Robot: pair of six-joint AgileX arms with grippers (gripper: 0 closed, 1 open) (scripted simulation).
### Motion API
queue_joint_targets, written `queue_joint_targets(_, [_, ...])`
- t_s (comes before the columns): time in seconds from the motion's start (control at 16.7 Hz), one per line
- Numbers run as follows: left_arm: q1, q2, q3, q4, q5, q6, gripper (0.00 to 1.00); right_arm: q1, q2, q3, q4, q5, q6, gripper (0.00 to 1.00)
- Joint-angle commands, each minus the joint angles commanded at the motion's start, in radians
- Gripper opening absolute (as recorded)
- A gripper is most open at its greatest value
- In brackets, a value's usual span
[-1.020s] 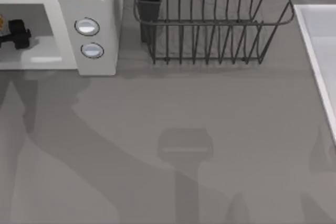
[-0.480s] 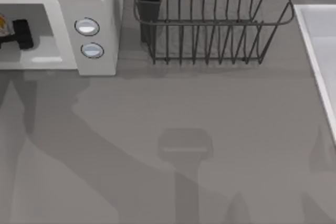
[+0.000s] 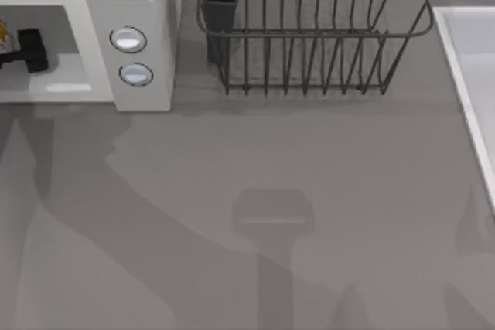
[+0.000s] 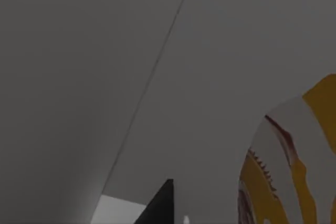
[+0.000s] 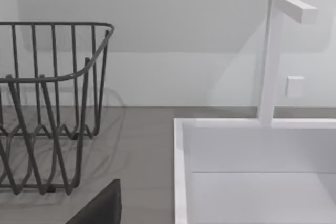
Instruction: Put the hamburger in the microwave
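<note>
Our left gripper (image 3: 27,50) sits inside the microwave (image 3: 131,5) cavity at the upper left of the top view, dark fingers against the grey floor. The hamburger (image 3: 2,33) is at the very left edge there, just beside the fingers, a bit of orange-yellow wrapper showing. In the left wrist view the hamburger (image 4: 294,166) sits low right of frame, close to the lens, with grey cavity walls behind it. We cannot tell whether the fingers pinch it or are spread; contact is hidden.

Our judgement: placement is nearly done or being finished. Risks: if the wrapper clings to a finger, pulling out could drag the bundle back toward the opening; a crooked retreat could clip the cavity wall or the front panel beside the knobs (image 3: 128,39).

Right arm is parked off the right side; its wrist view faces the dish rack (image 5: 47,108) and the sink (image 5: 252,150).
</note>
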Motion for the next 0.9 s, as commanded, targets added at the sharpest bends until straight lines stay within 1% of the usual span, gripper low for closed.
queue_joint_targets(0.18, [0.001, -0.042, 0.004, 0.047, -0.008, -0.001, 1.0, 0.0, 0.0, 0.0, 0.0, 0.0, 0.0, 1.0])
queue_joint_targets(0.42, [0.009, -0.106, -0.052, 0.133, -0.026, -0.003, 1.0, 0.0, 0.0, 0.0, 0.0, 0.0, 0.0, 1.0])
queue_joint_targets(0.66, [0.025, -0.174, -0.144, 0.237, -0.04, -0.003, 1.0, 0.0, 0.0, 0.0, 0.0, 0.0, 0.0, 1.0])
queue_joint_targets(0.9, [0.048, -0.246, -0.281, 0.332, -0.034, 0.005, 1.0, 0.0, 0.0, 0.0, 0.0, 0.0, 0.0, 1.0])
